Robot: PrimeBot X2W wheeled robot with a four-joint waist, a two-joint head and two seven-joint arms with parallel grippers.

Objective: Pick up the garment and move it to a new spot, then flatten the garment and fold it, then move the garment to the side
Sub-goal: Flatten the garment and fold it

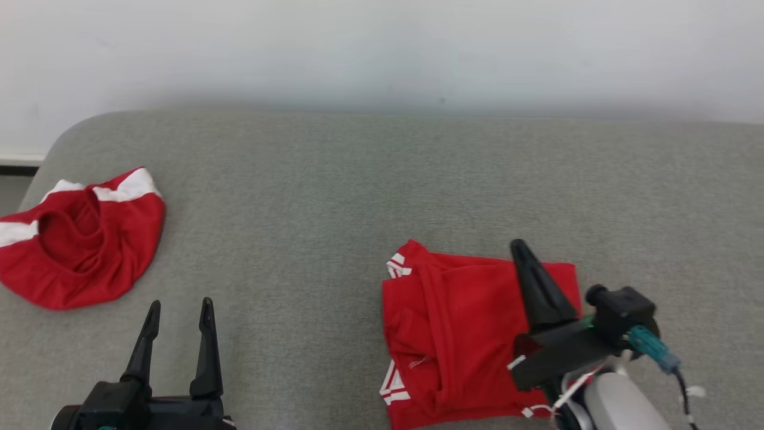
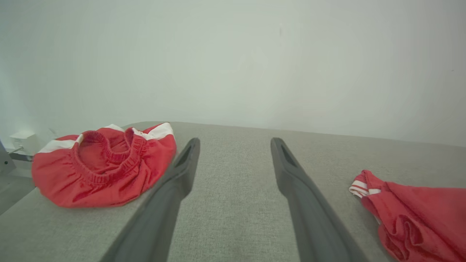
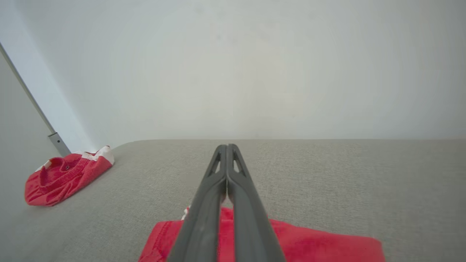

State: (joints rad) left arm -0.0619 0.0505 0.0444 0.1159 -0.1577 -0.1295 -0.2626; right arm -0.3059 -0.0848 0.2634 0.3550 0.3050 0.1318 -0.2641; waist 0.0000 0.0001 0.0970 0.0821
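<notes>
We see 2 soft obstacles on the grey surface (image 1: 358, 197): a crumpled red garment (image 1: 77, 245) at its left edge and a folded red garment (image 1: 459, 322) near the front right, with the right gripper (image 1: 518, 246), fingers closed together, over the folded one. Between the 2 we find a wide bare stretch, where the left gripper (image 1: 182, 303) hangs with its fingers spread. The far half of the surface lies open from the middle to the right, up to the wall (image 1: 382, 48), which closes off the back.

Head view looks steeply down on the tabletop (image 1: 358, 179). Both wrist views sit low over it, facing the wall (image 2: 233, 54). All three share the crumpled garment (image 1: 77, 239) and folded garment (image 1: 465, 322).
</notes>
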